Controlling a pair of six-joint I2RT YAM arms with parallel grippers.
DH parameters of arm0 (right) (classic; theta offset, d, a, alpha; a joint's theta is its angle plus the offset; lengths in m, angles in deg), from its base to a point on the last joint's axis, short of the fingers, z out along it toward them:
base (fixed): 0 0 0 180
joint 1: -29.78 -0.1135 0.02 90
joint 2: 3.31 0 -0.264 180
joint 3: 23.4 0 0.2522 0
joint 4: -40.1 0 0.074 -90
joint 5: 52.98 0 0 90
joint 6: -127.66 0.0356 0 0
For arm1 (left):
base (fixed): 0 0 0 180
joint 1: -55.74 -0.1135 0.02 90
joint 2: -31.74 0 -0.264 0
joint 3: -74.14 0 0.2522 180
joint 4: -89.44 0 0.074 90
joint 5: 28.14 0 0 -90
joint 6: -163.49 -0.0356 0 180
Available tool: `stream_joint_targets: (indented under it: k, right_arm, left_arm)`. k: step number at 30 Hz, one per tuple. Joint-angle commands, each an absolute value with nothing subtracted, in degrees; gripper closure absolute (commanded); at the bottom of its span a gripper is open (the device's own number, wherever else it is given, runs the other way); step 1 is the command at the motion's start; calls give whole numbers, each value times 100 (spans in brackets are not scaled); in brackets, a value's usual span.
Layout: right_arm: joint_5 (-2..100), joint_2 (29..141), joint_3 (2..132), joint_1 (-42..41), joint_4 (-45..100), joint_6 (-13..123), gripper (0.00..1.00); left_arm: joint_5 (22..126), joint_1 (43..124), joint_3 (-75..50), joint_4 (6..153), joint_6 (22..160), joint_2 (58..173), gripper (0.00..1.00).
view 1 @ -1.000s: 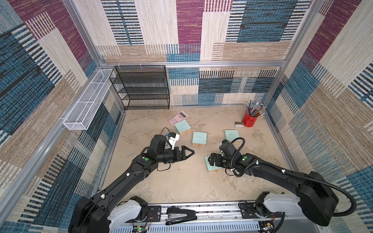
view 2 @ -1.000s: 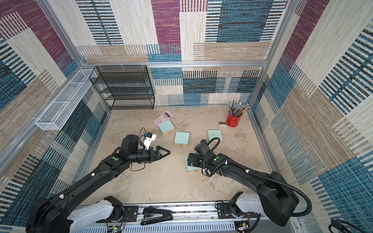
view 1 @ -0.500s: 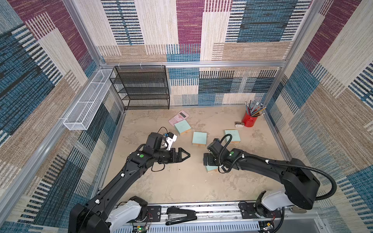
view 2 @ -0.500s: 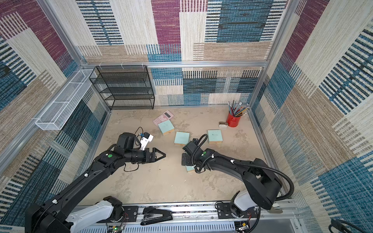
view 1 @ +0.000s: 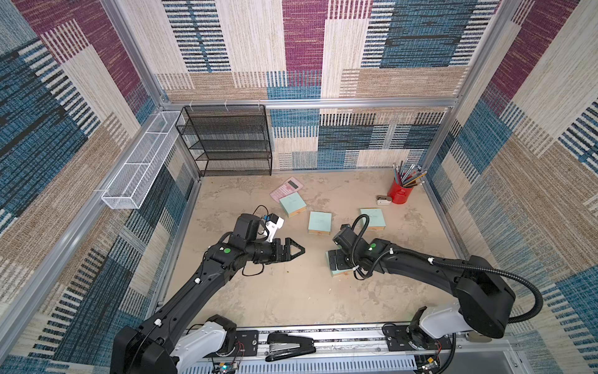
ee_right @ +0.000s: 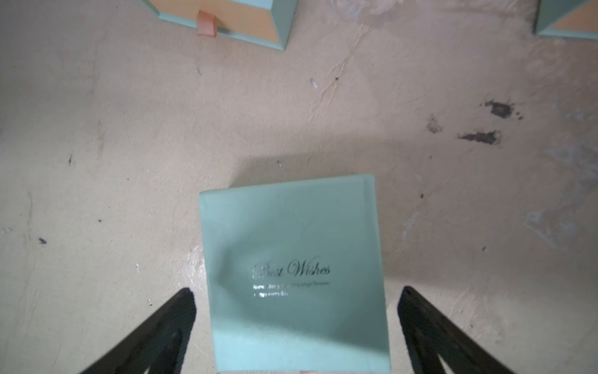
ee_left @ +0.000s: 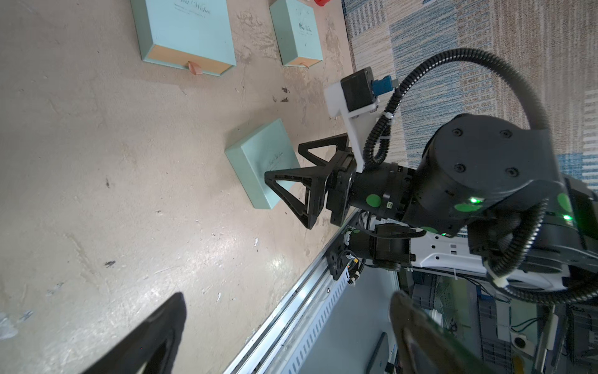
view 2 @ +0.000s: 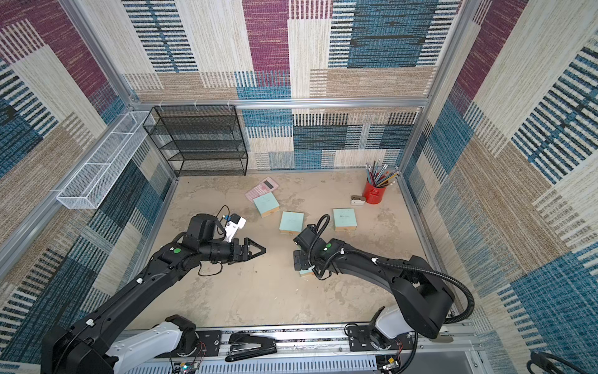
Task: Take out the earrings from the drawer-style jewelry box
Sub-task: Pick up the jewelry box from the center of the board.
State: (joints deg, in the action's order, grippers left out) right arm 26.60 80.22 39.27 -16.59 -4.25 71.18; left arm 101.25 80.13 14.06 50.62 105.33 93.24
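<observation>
Several shut mint-green drawer boxes lie on the beige floor. The nearest jewelry box (view 1: 338, 274) (view 2: 304, 272) lies under my right gripper (view 1: 338, 261) (view 2: 301, 262). In the right wrist view this box (ee_right: 291, 233), lettered "Best Wishes", sits between the open fingers of the right gripper (ee_right: 296, 291) without touching them. The left wrist view shows the box (ee_left: 255, 162) below the right gripper (ee_left: 284, 162). My left gripper (view 1: 299, 250) (view 2: 260, 250) (ee_left: 286, 299) hovers open and empty to the box's left. The earrings are hidden.
Three more mint boxes (view 1: 293, 204) (view 1: 319, 222) (view 1: 372, 218) lie further back, next to a pink calculator (view 1: 286, 187). A red pencil cup (view 1: 401, 192) stands at the back right and a black mesh shelf (view 1: 233, 142) at the back left. A stapler (view 1: 289, 346) lies on the front rail.
My right gripper has turned a little and hangs over the nearest box with its fingers on both sides of it. The left gripper drew back slightly to the left, then held still.
</observation>
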Motion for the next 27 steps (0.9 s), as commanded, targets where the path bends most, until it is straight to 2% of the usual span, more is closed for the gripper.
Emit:
stream_joint_targets:
  k: [1, 27]
  right_arm:
    - [2793, 8068, 3940, -1654, -211, 6820, 1]
    - [2643, 8678, 4136, -1628, -356, 6782, 1]
  left_arm:
    - [10235, 7999, 1446, 5229, 10484, 9309, 2]
    - [10491, 7844, 1519, 5513, 10653, 9452, 1]
